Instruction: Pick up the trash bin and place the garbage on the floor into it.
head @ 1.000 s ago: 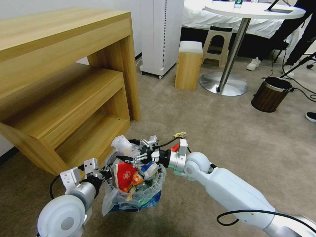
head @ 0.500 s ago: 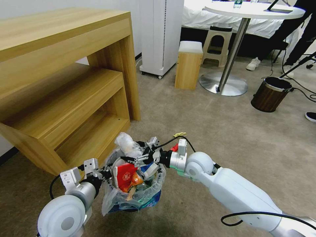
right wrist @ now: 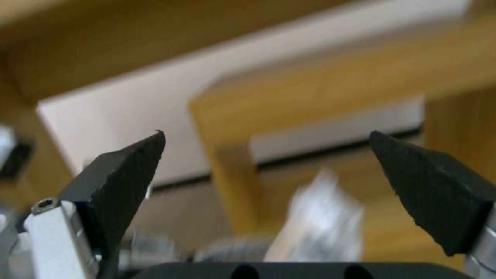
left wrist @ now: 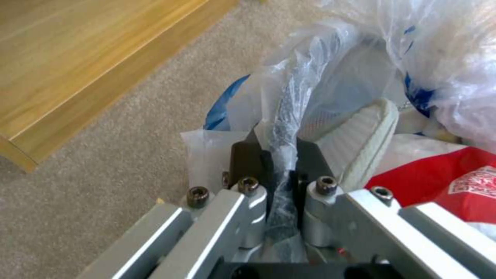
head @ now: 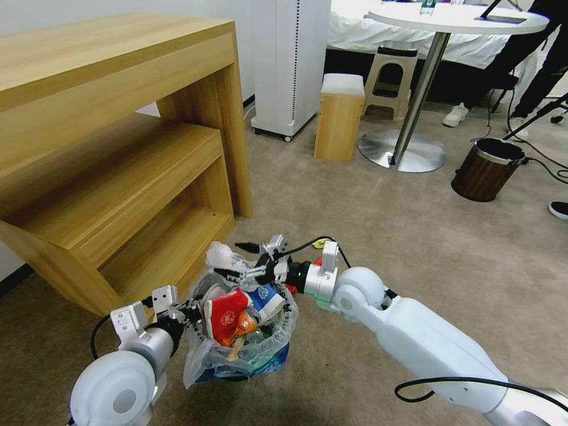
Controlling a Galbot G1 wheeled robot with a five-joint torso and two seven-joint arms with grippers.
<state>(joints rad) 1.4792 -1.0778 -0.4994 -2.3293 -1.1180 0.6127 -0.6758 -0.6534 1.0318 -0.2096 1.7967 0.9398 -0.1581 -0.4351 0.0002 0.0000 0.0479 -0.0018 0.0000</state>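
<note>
Left wrist view: trash bin (left wrist: 289, 116) liner between fingers (left wrist: 247, 157)

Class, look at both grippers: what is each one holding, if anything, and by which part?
The left gripper holds the trash bin by its bag-covered rim. The right gripper holds nothing; its jaws are open above the bin.

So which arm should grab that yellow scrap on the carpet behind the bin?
Right, probably. The right gripper is open and empty above the trash bin, on the side toward the yellow scrap. The left gripper is clamped on the bin's bag edge.
</note>
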